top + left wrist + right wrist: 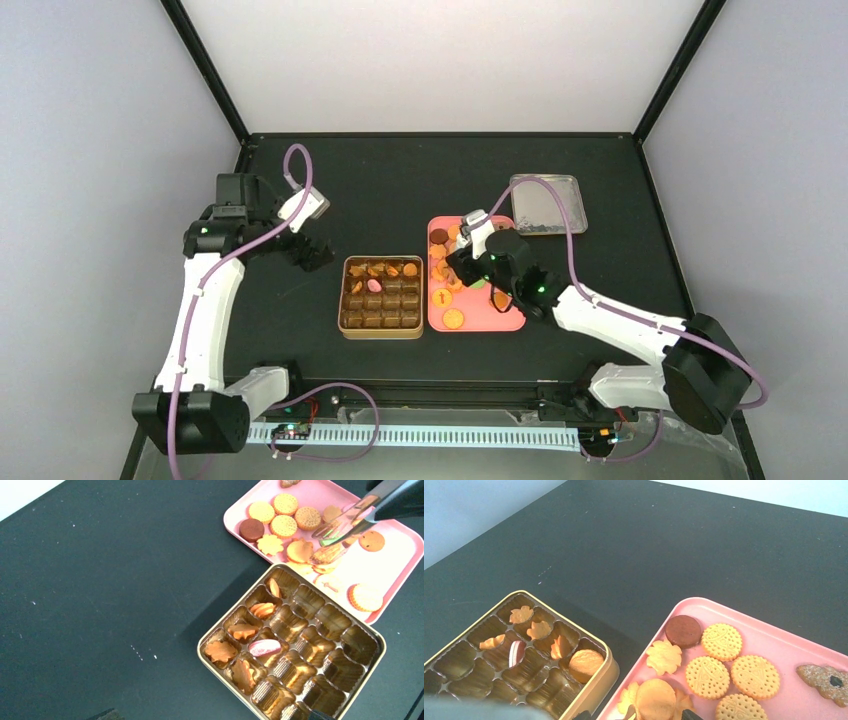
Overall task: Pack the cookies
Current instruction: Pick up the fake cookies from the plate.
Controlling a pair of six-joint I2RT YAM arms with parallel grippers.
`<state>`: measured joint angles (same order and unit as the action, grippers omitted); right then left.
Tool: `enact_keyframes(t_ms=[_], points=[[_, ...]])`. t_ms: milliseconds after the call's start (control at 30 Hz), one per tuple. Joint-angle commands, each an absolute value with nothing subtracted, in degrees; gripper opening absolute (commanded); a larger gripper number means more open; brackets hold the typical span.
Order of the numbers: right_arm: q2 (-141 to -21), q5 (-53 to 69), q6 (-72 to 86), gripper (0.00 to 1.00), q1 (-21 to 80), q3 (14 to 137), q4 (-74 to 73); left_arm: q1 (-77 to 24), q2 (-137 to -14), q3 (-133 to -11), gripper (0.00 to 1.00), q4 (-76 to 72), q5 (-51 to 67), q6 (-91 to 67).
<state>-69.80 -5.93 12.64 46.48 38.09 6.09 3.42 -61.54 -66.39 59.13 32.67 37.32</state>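
Now, right jaws: clamped on tongs (350, 515); we squeeze gently.
Left jaws: wide, empty.
Cookies (707, 677): mostly on tray (774, 640), few in tin (606, 675); we lift level.

Right arm (600, 316) overhangs tray (483, 321) of cookies (453, 319); tin (381, 333) unobstructed.

On a black table (380, 190), a square gold metal tin (381, 334) sits beside a rectangular pink plastic tray (492, 321) under silvery metal tongs (350, 513), a shallow silver metal tray (548, 198) behind.
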Motion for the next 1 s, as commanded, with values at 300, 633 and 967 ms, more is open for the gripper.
enact_keyframes(t_ms=[300, 633, 967], points=[[-68.59, -5.22, 12.68, 0.34, 46.18, 36.38, 8.4, 3.92, -65.45, -67.9, 0.99, 52.71, 32.23, 30.31], [-65.15, -4.43, 13.15, 0.1, 46.16, 37.5, 6.11, 3.92, -64.08, -67.7, 0.99, 50.95, 31.38, 29.27], [-61.29, -3.08, 13.46, 0.01, 46.22, 40.56, 2.24, 3.89, -63.94, -66.36, 0.98, 51.06, 31.0, 29.85]])
